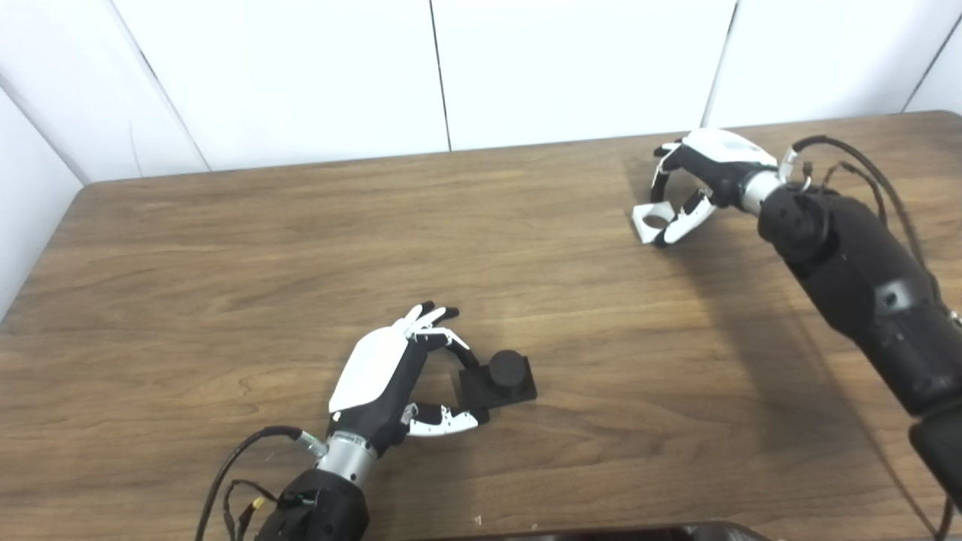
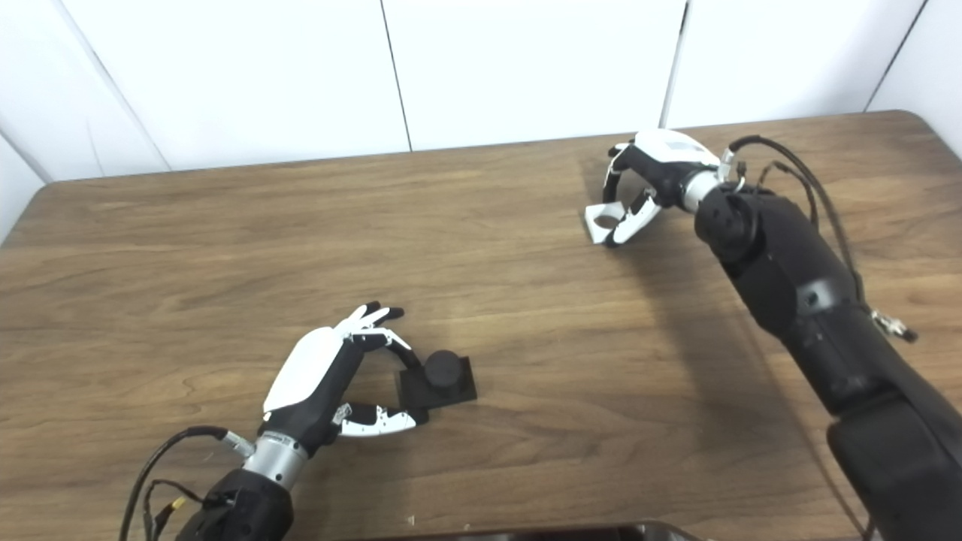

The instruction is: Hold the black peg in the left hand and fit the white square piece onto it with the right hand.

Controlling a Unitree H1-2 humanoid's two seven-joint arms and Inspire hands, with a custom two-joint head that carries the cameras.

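Down near the front of the wooden table (image 1: 225,248), left hand (image 1: 391,376) pinching the square base of the black peg (image 1: 500,376), thumb and fingers at its near edge. Far right, right hand (image 1: 703,180) curled round the white square piece (image 1: 652,220), carrying it just above the tabletop.

The black peg (image 1: 503,373) was seen as a short round stud standing upright on a flat square black base, and it was laid on the near part of the table, left of centre. The white square piece (image 1: 651,221) was seen as a small white block with a round hole through its face; it was placed at the far right of the table, well apart from the peg, with the hole turned upward.
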